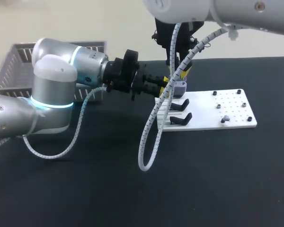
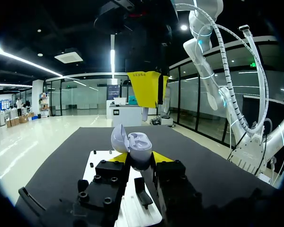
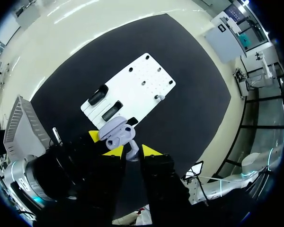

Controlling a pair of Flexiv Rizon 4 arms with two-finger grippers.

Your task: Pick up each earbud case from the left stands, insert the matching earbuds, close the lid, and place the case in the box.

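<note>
Left pincer [image 2: 139,158] clamps the open case [image 2: 137,143]; right pincer [image 3: 131,151] pinches an earbud [image 3: 131,147], which the head view hides.

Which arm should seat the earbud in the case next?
Right. The right gripper holds the earbud just above the open case; the left gripper is shut on the case, steadying it.

Black tabletop [image 1: 203,179] here, carrying a white pegged board [image 1: 229,113]; well off to the board's left, at the far edge, sits a grey mesh basket [image 1: 12,71].
</note>
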